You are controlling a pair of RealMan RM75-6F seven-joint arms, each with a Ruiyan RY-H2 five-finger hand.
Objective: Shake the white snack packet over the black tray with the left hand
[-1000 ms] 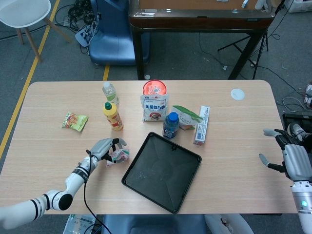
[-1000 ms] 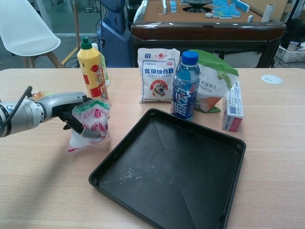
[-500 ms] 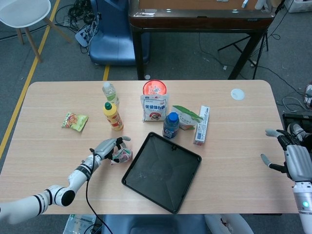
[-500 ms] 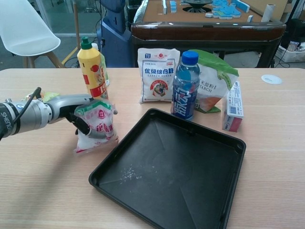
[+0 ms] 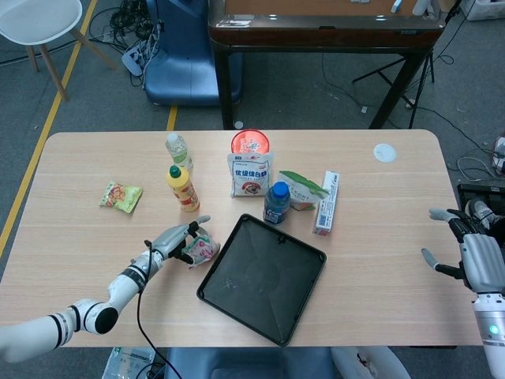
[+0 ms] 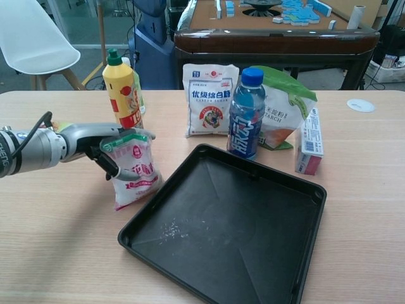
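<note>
The left hand (image 6: 104, 149), grey metal with dark finger pads, is clamped on the top of the white snack packet (image 6: 134, 172), a soft, crinkled plastic pouch with a green band at its neck and red print on the front. The packet is tilted just beside the left corner of the black tray (image 6: 278, 253), its lower end close to the tray's rim; whether it touches the light wood-grain counter (image 6: 57, 253) cannot be told. The tray is a shallow square of matte black plastic with rounded corners and a raised lip, and a few pale crumbs lie on its floor near the left corner.

Behind the packet stands a yellow squeeze bottle (image 6: 121, 88) with a green cap, upright and near the hand. Farther back, a white sugar bag (image 6: 209, 98) stands behind the tray, with a blue-capped drink bottle (image 6: 245, 114) just at the tray's far edge, a green-and-white starch pouch (image 6: 283, 107) behind it, and a slim white-and-red carton (image 6: 309, 140) to their side. In the head view a clear water bottle (image 5: 177, 149) and a red-lidded round tub (image 5: 250, 143) stand behind the squeeze bottle and the sugar bag, and a small yellow-green snack bag (image 5: 121, 196) lies apart from the rest.

The right hand (image 5: 473, 253) hovers past the counter's edge, fingers spread and holding nothing.
</note>
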